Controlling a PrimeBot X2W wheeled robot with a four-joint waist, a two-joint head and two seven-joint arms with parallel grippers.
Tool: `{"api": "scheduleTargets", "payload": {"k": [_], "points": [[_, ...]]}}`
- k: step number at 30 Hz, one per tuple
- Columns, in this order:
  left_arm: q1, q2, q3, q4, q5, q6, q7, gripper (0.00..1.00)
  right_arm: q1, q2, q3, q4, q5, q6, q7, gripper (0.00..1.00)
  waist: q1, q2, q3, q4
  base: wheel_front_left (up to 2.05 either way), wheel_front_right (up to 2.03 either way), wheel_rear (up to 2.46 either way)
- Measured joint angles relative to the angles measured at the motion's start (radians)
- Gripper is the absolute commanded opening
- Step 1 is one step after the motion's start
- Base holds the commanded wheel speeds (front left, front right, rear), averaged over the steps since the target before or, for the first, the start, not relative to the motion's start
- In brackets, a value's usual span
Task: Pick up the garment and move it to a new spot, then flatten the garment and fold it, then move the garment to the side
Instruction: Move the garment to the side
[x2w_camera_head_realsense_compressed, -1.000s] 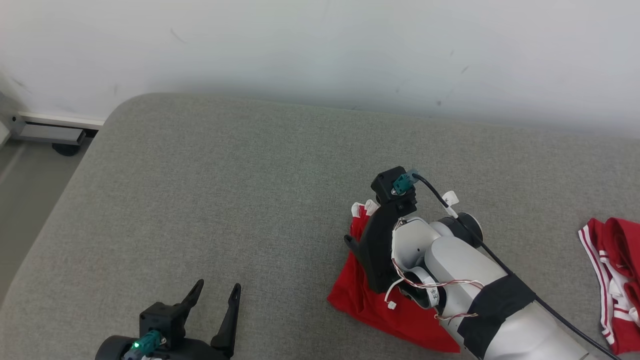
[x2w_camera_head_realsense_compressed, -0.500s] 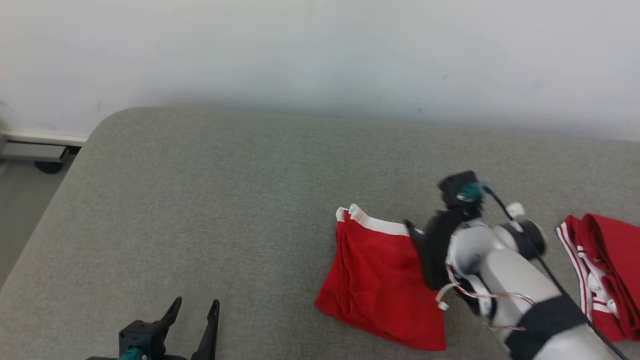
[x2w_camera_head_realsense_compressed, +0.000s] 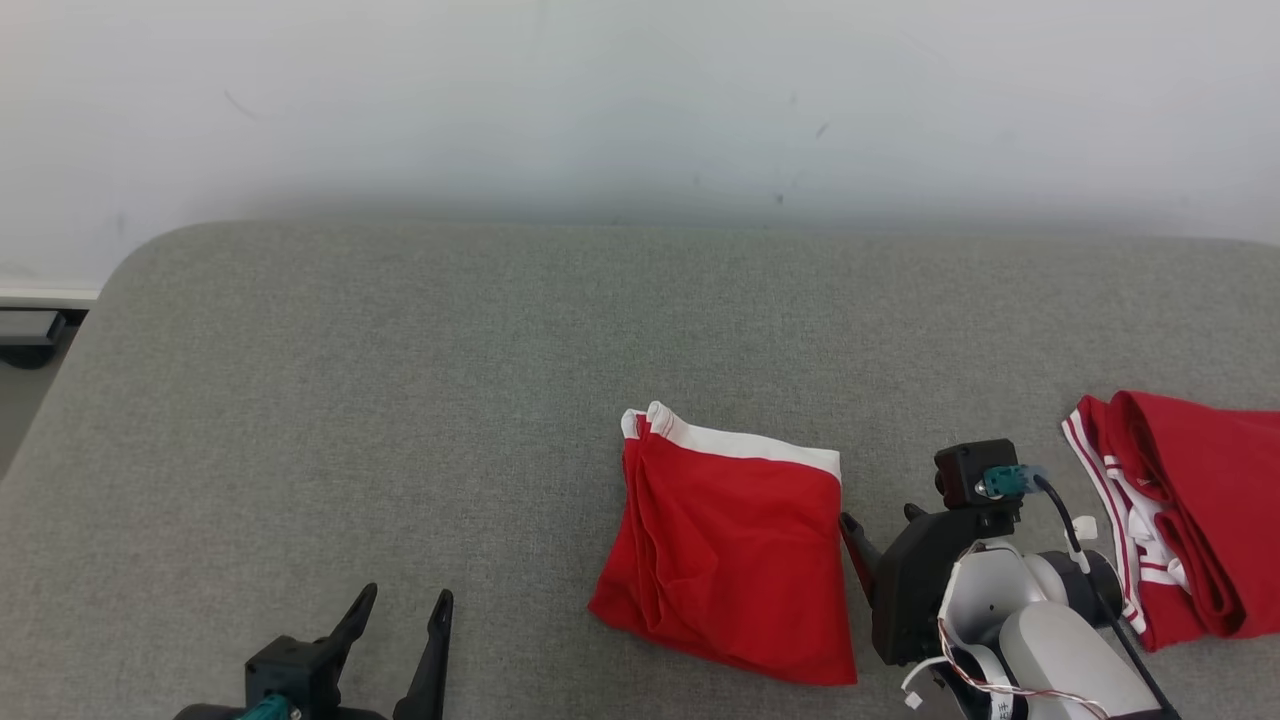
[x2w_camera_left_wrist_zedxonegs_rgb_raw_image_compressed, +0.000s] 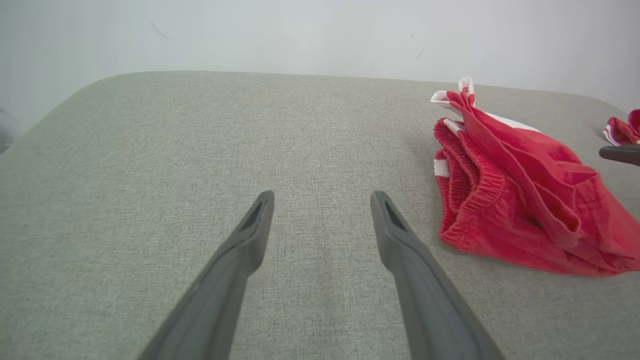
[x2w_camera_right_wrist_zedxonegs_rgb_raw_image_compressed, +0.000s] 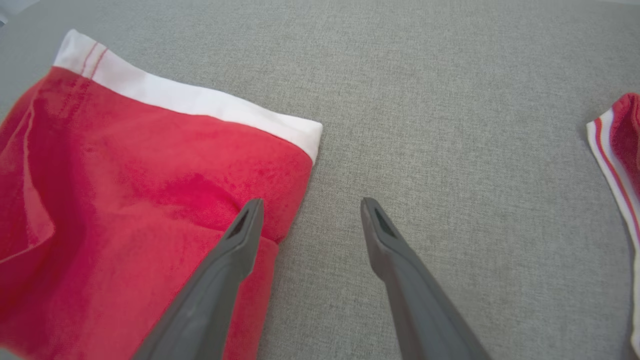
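from the head: garment (x2w_camera_head_realsense_compressed: 730, 560) folded into a red block with a white band (x2w_camera_head_realsense_compressed: 750, 445) along its far edge, flat on the grey pad (x2w_camera_head_realsense_compressed: 400, 400), right of middle. right hand (x2w_camera_head_realsense_compressed: 880, 516) just beside its right edge, spread, holding nothing. left hand (x2w_camera_head_realsense_compressed: 407, 595) low at the left, well apart, also spread and empty. second garment (x2w_camera_head_realsense_compressed: 1180, 500), red with white stripes, further right and cut off by the frame. judging by the tidy block, folding done and only the move to the side left. from the left wrist: near edge of the garment showing as a stack of loose, puffed layers with a gathered waistband (x2w_camera_left_wrist_zedxonegs_rgb_raw_image_compressed: 472, 187), not pressed tight, so likely to spill. dark fingertip (x2w_camera_left_wrist_zedxonegs_rgb_raw_image_compressed: 620, 154) of the right hand at the frame's right edge. from the right wrist: fingers (x2w_camera_right_wrist_zedxonegs_rgb_raw_image_compressed: 240, 235) straddling the garment's right edge, one over red cloth, the other over bare pad; hard to tell whether touching or hovering. risks from here: closing on the top layer alone and peeling the fold open in the move; dragging across the rough pad and bunching the lower layers; going too far right and landing on the second garment. hidden: the lower layers, the underside, and the garment's far side past the frame.
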Motion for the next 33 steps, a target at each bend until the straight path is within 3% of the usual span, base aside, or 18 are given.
{"api": "scheduleTargets", "payload": {"k": [10,33], "points": [[-0.041,-0.004,-0.013,-0.004,0.006,-0.002,0.014,1.00,0.044,0.032,-0.068,-0.023,-0.021,0.000,0.020,1.00,0.0001,0.0000,0.040,0.004,0.00,0.00,0.00],[-0.065,-0.008,-0.018,0.003,0.006,-0.009,0.025,1.00,0.060,0.067,-0.055,-0.039,-0.024,0.000,0.134,1.00,0.0002,0.0000,0.070,0.031,0.00,0.00,0.00]]}}
